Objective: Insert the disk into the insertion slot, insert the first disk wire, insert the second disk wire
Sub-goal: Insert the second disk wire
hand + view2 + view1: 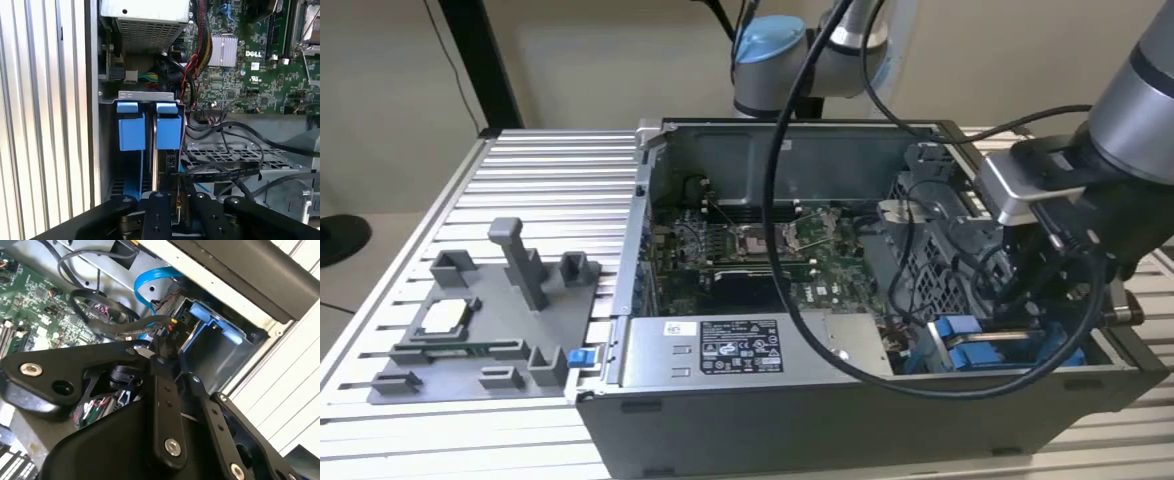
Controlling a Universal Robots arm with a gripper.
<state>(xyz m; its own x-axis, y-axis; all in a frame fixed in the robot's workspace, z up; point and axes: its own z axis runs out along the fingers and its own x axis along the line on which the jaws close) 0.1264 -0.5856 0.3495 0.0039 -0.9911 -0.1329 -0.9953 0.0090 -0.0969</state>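
Where gripper (167, 352) descends, black cables (225, 170) beside disk (167, 131).

I work in a robotics lab. My bench is a slotted aluminium table (534, 180). An opened computer case (854, 300) sits beside a grey parts fixture (480, 330).

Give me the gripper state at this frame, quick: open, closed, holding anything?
Gripper: closed on a black wire connector, down in the case beside the blue-railed insertion slot.

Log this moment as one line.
end effector: at slot, on wire connector | disk: seated | case: open
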